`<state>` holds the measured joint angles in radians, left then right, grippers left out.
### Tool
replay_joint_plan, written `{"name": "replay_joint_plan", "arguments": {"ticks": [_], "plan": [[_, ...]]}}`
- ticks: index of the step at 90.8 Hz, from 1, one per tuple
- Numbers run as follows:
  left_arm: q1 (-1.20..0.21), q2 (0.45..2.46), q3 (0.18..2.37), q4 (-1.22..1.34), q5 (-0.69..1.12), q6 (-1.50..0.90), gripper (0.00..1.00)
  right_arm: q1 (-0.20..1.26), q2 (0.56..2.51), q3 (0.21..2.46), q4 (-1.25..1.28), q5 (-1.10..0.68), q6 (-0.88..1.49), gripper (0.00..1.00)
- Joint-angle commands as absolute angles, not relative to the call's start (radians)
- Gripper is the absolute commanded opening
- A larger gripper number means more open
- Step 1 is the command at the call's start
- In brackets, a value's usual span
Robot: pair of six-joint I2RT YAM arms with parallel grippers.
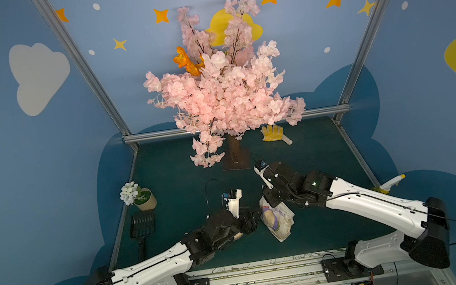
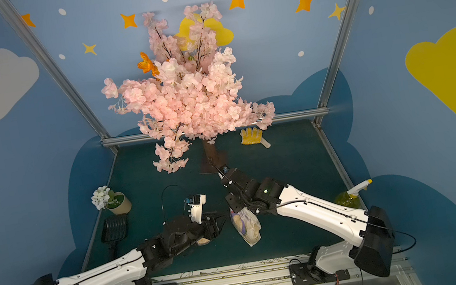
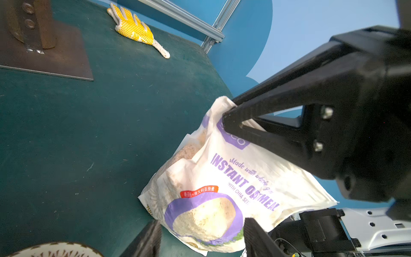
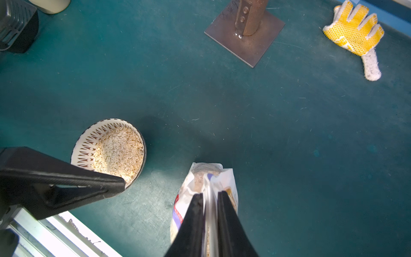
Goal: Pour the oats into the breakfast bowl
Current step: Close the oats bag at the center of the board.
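The oats bag (image 1: 278, 221) (image 3: 211, 189), white with purple print, stands tilted on the green table with its lower end on the surface. My right gripper (image 4: 210, 193) (image 1: 266, 202) is at the bag's top edge (image 4: 200, 178); its jaws are a little apart with the film between them. The left gripper (image 3: 202, 240) (image 1: 252, 220) is open just left of the bag, whose lower part lies beyond its fingers. The breakfast bowl (image 4: 109, 151), cream with a brown pattern, holds oat flakes and sits left of the bag. In both top views the left arm covers most of the bowl (image 2: 203, 240).
A rusty base plate (image 1: 236, 163) carries the pink blossom tree behind the arms. A yellow glove (image 1: 272, 133) lies at the back right. At the left edge are a beige flowerpot (image 1: 145, 200) and a black scoop (image 1: 141, 223). A spray bottle (image 1: 389, 185) is at the right edge.
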<state>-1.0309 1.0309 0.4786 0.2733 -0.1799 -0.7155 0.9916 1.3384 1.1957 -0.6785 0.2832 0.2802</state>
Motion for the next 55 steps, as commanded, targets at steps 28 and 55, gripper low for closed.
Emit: {"name": "replay_joint_plan", "arguments": {"ticks": [28, 55], "plan": [[-1.034, 1.009, 0.493, 0.264, -0.184, -0.715, 0.63, 0.995, 1.401, 1.241, -0.728, 0.252, 0.274, 0.01], [-1.034, 0.994, 0.488, 0.261, -0.189, -0.717, 0.63, 1.016, 1.388, 1.261, -0.747, 0.292, 0.294, 0.0]]}}
